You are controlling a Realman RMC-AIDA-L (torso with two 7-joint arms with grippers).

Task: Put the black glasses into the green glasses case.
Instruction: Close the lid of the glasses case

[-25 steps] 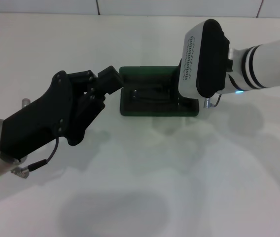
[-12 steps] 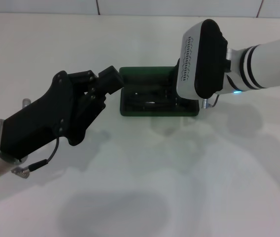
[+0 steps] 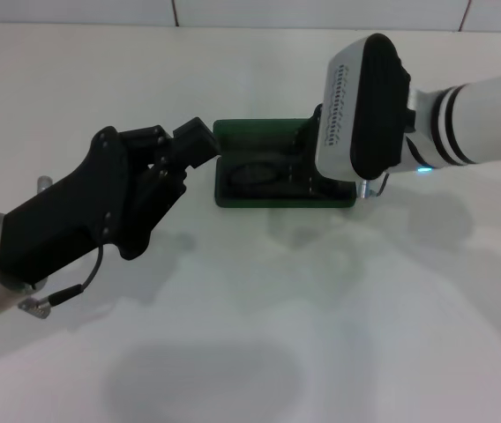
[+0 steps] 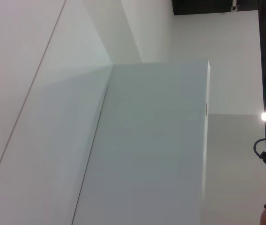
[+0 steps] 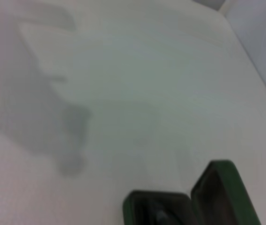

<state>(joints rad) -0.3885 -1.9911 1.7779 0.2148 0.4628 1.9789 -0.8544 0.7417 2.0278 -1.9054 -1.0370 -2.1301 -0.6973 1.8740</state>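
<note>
On the white tabletop, the dark green rectangular hard clamshell glasses case lies open just above centre; the thin black-framed glasses rest inside its dark-lined tray; the black left gripper, at the case's 9 o'clock, is held high above the table, fingers apparently together, holding nothing; the white-cased right gripper hangs over the case's 3 o'clock end; whether its fingers are spread I cannot tell
</note>
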